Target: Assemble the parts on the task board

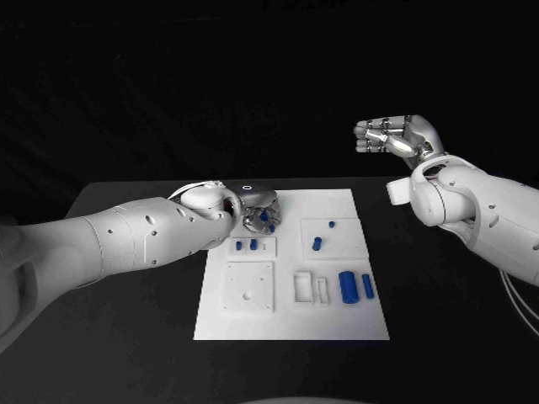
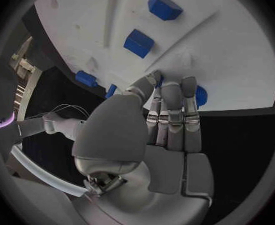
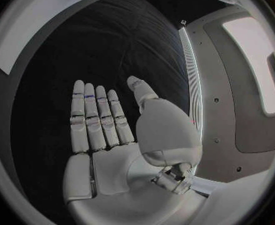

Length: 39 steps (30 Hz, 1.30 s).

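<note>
Left hand down on board, right hand raised.

My left hand (image 1: 253,207) presses fingertips (image 2: 189,83) beside a small blue part (image 2: 200,95) on the white task board (image 1: 343,316); right hand (image 3: 109,130) empty, fingers straight.

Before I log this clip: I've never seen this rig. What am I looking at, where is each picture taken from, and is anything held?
It is a robot with two white arms, each ending in a silver hand. The square picture looks down from its head; the two round ones come from cameras at its wrists.

On the black table lies a white board carrying small blue parts, some lying in shallow recesses.

The left hand reaches over the board's far left corner, its fingertips down against the board beside a blue piece. Whether it actually grips that piece cannot be told.

The right hand is raised well off the table to the right. Its wrist camera shows the palm flat, fingers straight, holding nothing.
</note>
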{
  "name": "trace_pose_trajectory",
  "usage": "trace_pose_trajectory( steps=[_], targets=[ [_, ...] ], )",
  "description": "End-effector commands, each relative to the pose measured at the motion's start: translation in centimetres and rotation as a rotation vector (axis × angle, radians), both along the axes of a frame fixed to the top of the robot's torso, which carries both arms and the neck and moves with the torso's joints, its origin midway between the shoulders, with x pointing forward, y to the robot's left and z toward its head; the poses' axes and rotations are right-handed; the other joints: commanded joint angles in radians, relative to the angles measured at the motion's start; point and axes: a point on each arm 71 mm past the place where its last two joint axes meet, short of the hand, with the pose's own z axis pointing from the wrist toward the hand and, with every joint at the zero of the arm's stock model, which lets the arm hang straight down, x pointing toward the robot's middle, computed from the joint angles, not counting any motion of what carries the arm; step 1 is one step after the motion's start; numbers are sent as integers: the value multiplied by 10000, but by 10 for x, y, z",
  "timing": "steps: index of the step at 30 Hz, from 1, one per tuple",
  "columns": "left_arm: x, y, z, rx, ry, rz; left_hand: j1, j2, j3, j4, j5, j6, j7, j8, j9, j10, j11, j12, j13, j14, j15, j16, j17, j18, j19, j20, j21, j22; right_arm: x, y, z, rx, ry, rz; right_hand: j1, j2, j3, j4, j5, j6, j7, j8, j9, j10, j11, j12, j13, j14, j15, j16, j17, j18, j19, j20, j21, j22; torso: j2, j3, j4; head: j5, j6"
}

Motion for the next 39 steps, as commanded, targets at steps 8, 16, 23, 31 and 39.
trace_pose_trajectory(
  steps=[8,16,23,31,39],
  targets=[
    [-2,-3,-4,102,113,-191,8,227,15,5,-4,486,29,-12,12,734,-108,-30,4,147,5,123,-23,208,156,-5,111,220,0,0,2,43,-219,-21,-133,-51,241,69,121,84,-4,2,4,55,12,-40,-6,76,-18,-38,-5,90,79,2,37,-11,-4,1,7,26,-19],
    [-3,-3,-4,130,165,-203,104,455,-272,-110,2,931,50,1,30,1322,-217,-29,12,199,23,198,-39,234,171,1,230,222,0,0,2,45,-205,-11,-134,-51,249,73,129,85,-4,1,4,55,11,-40,-6,77,-18,-38,-5,89,79,2,36,-11,-2,1,7,8,-6],
    [-3,-3,-4,85,112,-215,159,669,-503,-230,19,1265,11,-13,42,1590,-303,-39,11,269,-12,212,-80,230,180,-25,332,219,0,0,2,46,-202,-6,-141,-67,296,96,152,86,-6,1,4,54,10,-41,-7,75,-17,-40,-6,89,80,2,35,-11,2,1,9,20,18],
    [-2,2,0,-237,-356,-46,215,813,-553,-399,58,1296,33,-22,28,1625,-300,-42,10,347,-11,205,-141,260,204,-37,440,221,0,0,2,64,-236,-10,-160,-94,368,134,297,93,-7,3,5,55,7,-42,-7,77,-18,-38,-5,89,77,2,34,-12,6,-5,2,44,81],
    [-4,13,5,-733,-447,383,164,797,-514,-475,41,1326,28,-21,31,1651,-308,-39,11,373,-21,199,-167,289,205,-35,511,217,0,-1,2,66,-214,-17,-174,-116,414,151,341,98,-9,2,5,58,8,-41,-6,74,-18,-40,-6,88,80,1,35,-11,-13,-1,19,28,56]
  ],
)
